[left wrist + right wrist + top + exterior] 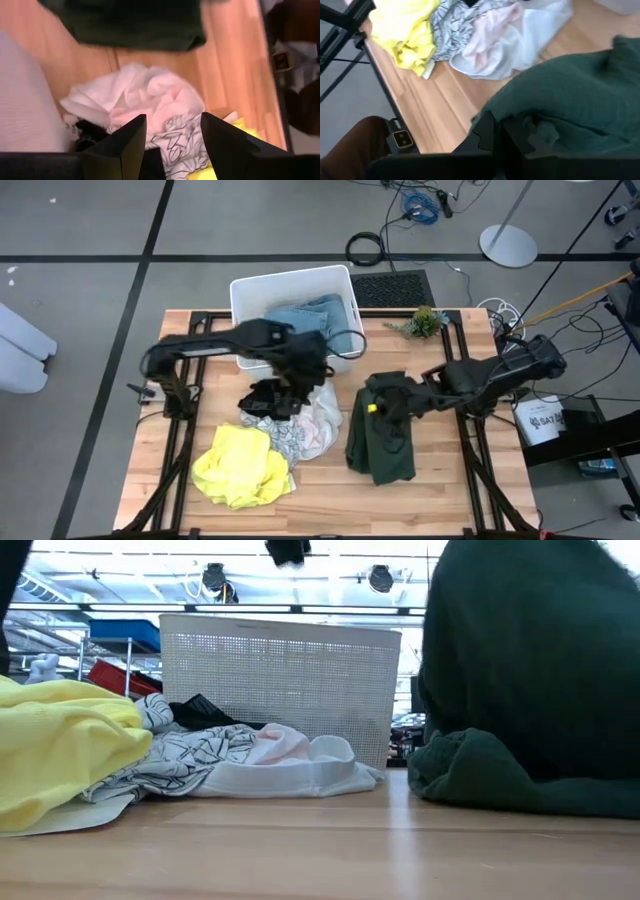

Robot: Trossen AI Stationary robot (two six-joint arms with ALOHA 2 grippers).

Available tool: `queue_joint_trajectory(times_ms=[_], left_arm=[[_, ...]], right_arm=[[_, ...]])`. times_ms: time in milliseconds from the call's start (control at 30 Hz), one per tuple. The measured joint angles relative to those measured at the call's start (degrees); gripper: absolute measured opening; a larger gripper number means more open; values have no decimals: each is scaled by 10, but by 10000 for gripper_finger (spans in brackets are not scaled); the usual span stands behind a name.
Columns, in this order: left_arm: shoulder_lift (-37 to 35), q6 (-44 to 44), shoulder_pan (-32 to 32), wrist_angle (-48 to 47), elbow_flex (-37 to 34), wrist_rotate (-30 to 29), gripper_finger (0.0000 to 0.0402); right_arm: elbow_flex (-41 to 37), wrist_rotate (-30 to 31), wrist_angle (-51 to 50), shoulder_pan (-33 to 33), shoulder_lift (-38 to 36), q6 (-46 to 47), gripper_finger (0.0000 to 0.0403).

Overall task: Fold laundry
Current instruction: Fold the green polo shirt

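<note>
The dark green garment (385,435) lies bunched on the table's right half, and my right gripper (380,407) is shut on its upper part. My left gripper (172,142) hovers open and empty above the pile at the table's middle. That pile holds the black garment (265,397), the white garment with grey pattern (305,430) and, nearer the front, the bright yellow one (240,465). A light blue garment (305,315) lies inside the white bin (245,290). My right gripper pinches a bunched fold of the dark green garment (540,131) between its two shut fingers, coming slanting down from the table's right side. The cloth rises up to the fingers (530,660), while its lower folds (480,775) rest on the table.
The white bin stands at the table's far edge, behind the pile. A small plant (425,322) sits at the far right. Bare wood (330,495) shows between the yellow garment and the green one, along the near edge.
</note>
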Motion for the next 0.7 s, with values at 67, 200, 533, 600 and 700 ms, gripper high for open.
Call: queue_joint_trajectory(times_ms=[67,200,533,600,700], left_arm=[[-36,-17,-13,13,0,-16,198],[-90,-44,-45,43,0,-40,198],[-136,-85,-104,55,0,-111,198],[-135,-85,-110,55,0,-120,198],[-130,-82,-115,56,0,-121,198]], right_arm=[[-34,-22,47,-16,1,-16,0],[-114,-57,131,-46,1,-33,1],[-183,-123,239,-83,2,-51,113],[-179,-158,285,-82,1,-69,150],[-162,-206,358,-82,0,-92,200]])
